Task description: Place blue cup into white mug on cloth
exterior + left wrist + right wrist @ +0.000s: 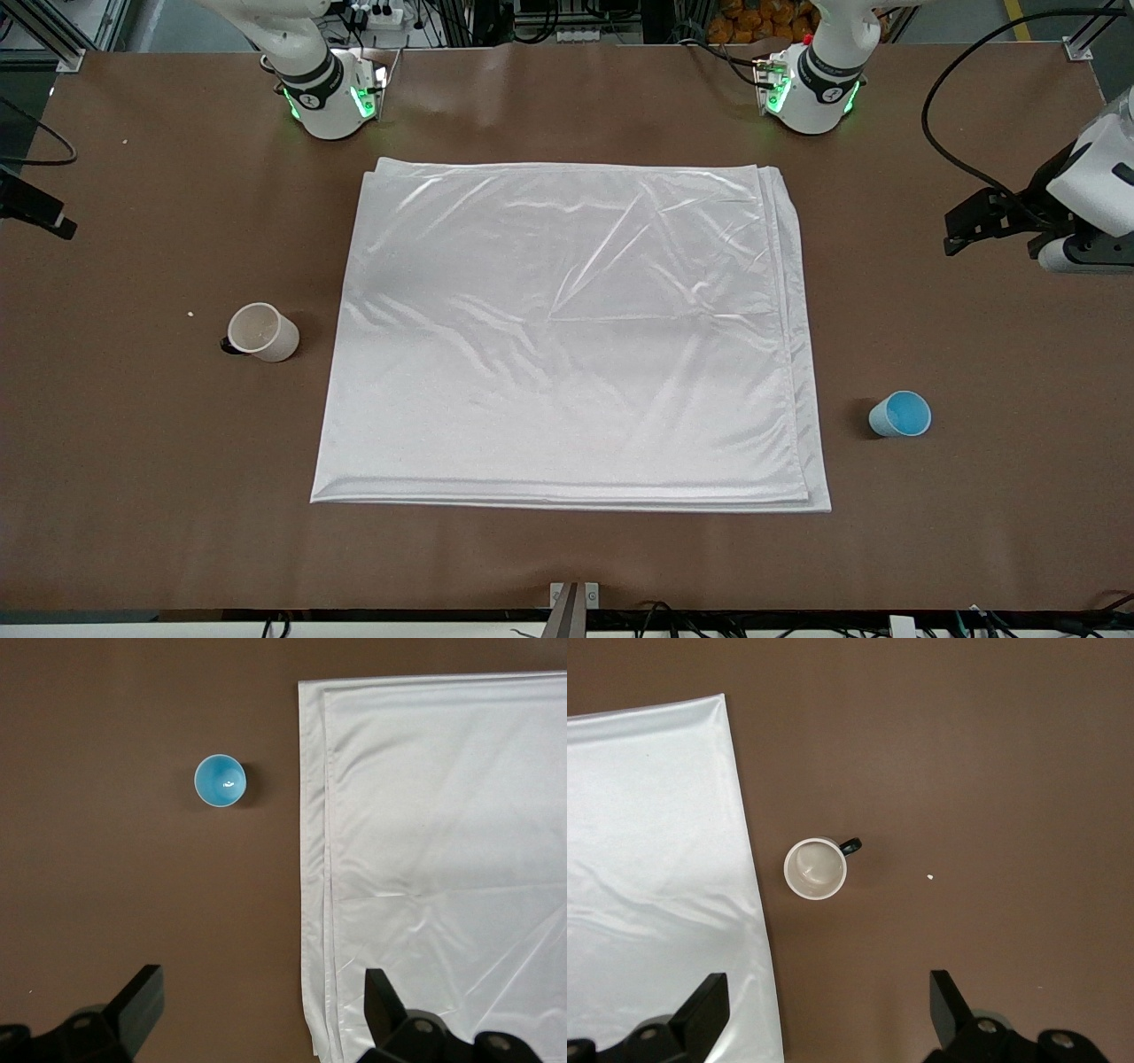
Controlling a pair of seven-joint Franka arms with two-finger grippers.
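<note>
The white mug (261, 332) stands upright on the bare brown table beside the cloth (567, 337), toward the right arm's end; its black handle points away from the cloth. It also shows in the right wrist view (816, 868). The blue cup (901, 414) stands upright on the bare table beside the cloth toward the left arm's end, and shows in the left wrist view (220, 780). My left gripper (261, 981) is open and empty, high over the cloth's edge (319, 904). My right gripper (827, 986) is open and empty, high over the table beside the cloth (656, 859).
The left arm's hand (1076, 230) hangs at the table's left-arm end with a black cable (957, 151) looping above it. A small white crumb (190, 313) lies near the mug. The right arm's hand hangs at the right-arm end.
</note>
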